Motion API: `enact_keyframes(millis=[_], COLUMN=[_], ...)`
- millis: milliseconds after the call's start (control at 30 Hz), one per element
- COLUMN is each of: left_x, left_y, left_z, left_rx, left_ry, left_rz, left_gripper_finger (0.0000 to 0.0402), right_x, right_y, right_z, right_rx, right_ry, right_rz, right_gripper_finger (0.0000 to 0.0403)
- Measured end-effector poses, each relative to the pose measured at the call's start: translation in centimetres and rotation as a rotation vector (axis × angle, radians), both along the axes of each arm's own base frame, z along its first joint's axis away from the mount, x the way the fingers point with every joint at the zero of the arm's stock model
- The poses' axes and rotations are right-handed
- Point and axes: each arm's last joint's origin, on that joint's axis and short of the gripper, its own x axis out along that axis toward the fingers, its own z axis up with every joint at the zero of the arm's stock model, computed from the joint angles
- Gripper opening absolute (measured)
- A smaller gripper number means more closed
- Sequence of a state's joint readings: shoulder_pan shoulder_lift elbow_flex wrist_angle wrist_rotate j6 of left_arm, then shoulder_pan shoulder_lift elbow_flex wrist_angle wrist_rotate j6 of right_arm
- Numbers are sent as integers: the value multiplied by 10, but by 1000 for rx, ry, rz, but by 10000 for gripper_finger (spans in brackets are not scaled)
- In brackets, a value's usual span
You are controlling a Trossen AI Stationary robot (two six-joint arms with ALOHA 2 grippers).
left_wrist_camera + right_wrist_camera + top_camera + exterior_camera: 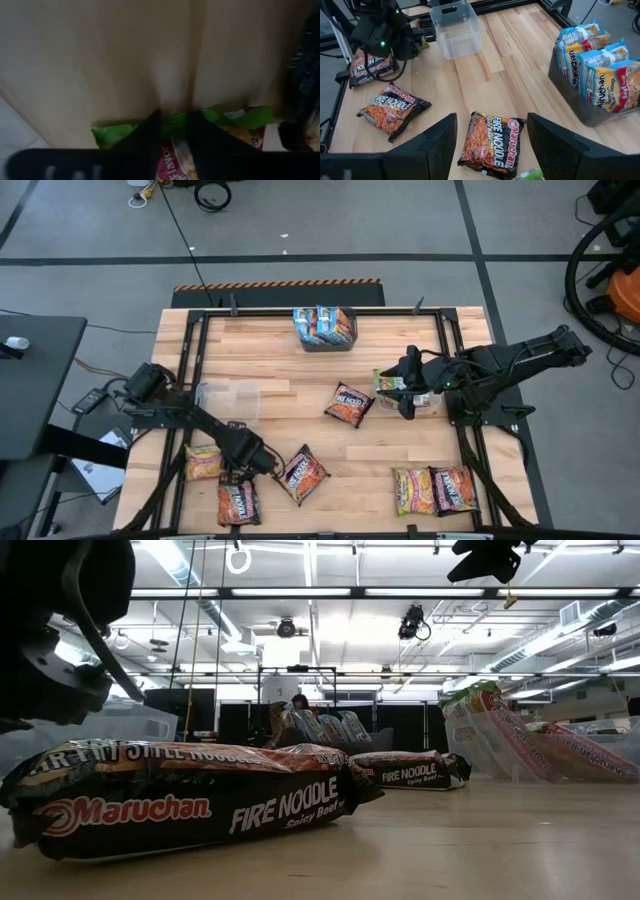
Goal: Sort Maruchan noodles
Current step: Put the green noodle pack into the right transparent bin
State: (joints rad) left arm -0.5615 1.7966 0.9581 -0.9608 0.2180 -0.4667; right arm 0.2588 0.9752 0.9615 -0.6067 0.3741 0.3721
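Note:
Several flat Maruchan packets lie on the wooden table. My left gripper (238,460) (175,120) is near the table's near-left corner, pointing down, closing on the green-edged packet (203,463) that lies there. Two dark Fire Noodle packets (238,500) (301,474) lie beside it. My right gripper (405,398) (492,135) hangs open above the table's right half. A third Fire Noodle packet (492,145) (350,404) lies flat ahead of it, untouched. Blue-labelled packets stand in the dark grey bin (325,340). A green packet (490,730) leans in the right clear tub. My left gripper is about to pinch the packet's green sealed edge (120,132) between its two fingers (150,135), coming from above and pointing down. The green strip shows in the narrow gap between them. The rest of the packet lies flat on the table under the gripper.
An empty clear tub (228,398) stands left of centre. A second clear tub (420,402) sits under my right gripper. Two more packets (413,490) (455,488) lie by the near-right edge. A black frame (190,360) borders the table. Bare wood lies in the middle.

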Motion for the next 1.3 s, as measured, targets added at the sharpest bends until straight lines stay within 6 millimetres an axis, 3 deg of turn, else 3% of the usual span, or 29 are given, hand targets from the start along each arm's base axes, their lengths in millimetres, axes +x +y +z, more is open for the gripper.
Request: enact_keyframes(millis=[133,300,567,667,867,1167,1300], left_x=[0,2,11,8,0,-21,-26], left_y=[2,0,-6,-6,-14,0,7], left_z=[0,10,84,99,97,62,52], left_rx=[17,7,-50,-65,-114,-238,-305], left_ry=[8,29,-89,-111,-121,-12,16], left_rz=[12,21,37,28,-161,-648,-828], left_gripper_finger=[17,5,3,2,38,152,166], right_x=[0,0,0,0,0,0,0], right_y=[0,0,0,0,0,0,0], right_z=[0,0,0,0,0,0,0], right_rx=[-6,-30,-50,-50,-50,-47,-48], right_ry=[1,6,9,10,11,10,10], right_rz=[4,21,34,34,34,32,31], right_gripper_finger=[245,245,245,245,245,245,245])
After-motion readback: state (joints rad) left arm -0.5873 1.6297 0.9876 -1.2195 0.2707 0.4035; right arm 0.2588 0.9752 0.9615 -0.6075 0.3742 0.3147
